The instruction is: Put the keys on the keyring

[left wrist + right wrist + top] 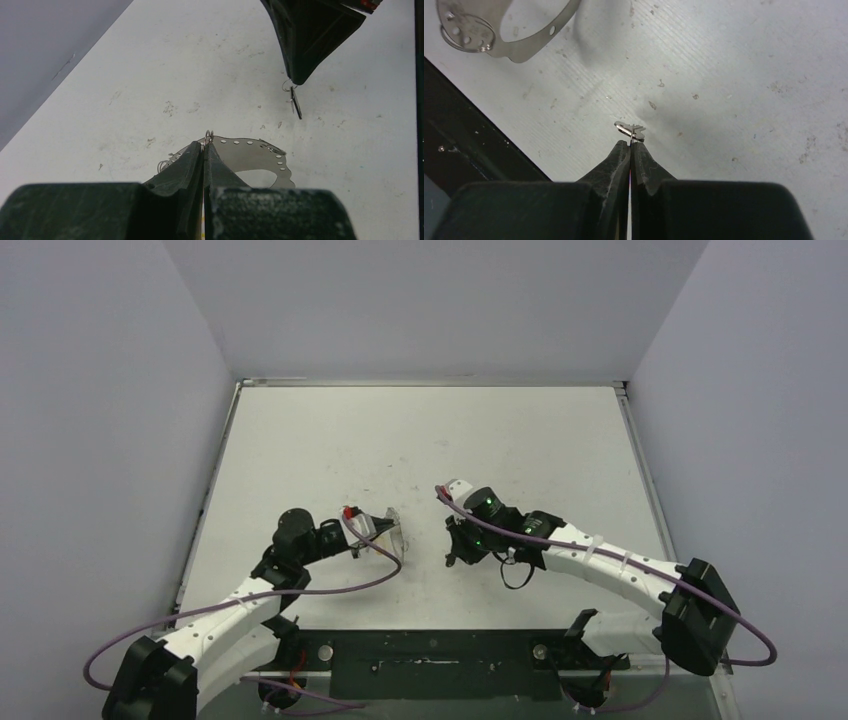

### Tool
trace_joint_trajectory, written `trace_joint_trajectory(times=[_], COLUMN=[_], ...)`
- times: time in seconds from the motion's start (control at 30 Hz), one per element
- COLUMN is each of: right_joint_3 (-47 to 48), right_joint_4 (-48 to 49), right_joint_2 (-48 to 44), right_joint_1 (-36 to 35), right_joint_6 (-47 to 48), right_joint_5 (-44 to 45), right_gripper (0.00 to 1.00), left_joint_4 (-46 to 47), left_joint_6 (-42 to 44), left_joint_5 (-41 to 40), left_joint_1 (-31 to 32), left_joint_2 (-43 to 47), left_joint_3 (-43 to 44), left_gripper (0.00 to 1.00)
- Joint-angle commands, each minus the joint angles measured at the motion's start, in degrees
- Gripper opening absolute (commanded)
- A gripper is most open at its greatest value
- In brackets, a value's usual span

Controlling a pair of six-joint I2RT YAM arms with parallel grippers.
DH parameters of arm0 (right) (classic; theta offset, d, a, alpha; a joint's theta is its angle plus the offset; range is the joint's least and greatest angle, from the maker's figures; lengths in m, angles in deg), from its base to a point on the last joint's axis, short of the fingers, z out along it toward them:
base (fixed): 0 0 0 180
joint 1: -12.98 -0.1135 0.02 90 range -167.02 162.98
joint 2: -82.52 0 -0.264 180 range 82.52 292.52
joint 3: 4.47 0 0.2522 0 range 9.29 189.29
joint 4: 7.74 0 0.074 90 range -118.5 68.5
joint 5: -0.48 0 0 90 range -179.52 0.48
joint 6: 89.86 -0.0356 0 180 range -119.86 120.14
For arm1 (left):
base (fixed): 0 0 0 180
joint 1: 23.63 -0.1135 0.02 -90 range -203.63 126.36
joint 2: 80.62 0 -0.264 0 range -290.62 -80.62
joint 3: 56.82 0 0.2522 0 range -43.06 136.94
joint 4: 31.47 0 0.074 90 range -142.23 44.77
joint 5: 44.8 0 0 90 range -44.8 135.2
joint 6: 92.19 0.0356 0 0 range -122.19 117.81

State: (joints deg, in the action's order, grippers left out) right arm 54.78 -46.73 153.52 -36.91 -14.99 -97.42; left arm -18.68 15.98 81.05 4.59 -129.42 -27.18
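Note:
The keyring (pixel 260 150) is a thin silvery loop with a row of small holes and little rings along its edge. My left gripper (pixel 204 145) is shut on its rim, holding it well above the table. In the top view the left gripper (pixel 388 530) sits left of centre, and the keyring (pixel 392 523) shows faintly at its tip. My right gripper (pixel 630 142) is shut on a small silvery key (pixel 630 131), seen end-on. From the left wrist view that key (pixel 296 105) dangles below the right gripper (pixel 298 80), a short way beyond the keyring. Its head colour is hidden.
The white table (pixel 430 440) is scuffed and has grey walls on three sides. A black base plate (pixel 430 660) runs along the near edge, and its dark edge (pixel 469 140) shows in the right wrist view. Purple cables (pixel 330 590) trail along both arms.

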Motion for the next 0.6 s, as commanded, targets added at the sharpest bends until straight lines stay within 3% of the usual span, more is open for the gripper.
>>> trace_joint_trajectory(times=[0.0, 0.57], right_joint_3=[4.9, 10.0], right_joint_4=[3.0, 11.5], right_joint_2=[1.2, 5.2], right_joint_1=[1.3, 1.8], right_joint_6=[4.1, 8.6], right_joint_5=[-6.8, -20.0], right_gripper=[0.00, 0.00], left_joint_4=[6.8, 22.1], left_joint_6=[-0.3, -3.9], left_joint_5=[4.4, 1.6], left_joint_1=[1.2, 3.8], left_joint_2=[-2.6, -6.5], left_joint_3=[0.1, -3.6], left_gripper=[0.00, 0.00])
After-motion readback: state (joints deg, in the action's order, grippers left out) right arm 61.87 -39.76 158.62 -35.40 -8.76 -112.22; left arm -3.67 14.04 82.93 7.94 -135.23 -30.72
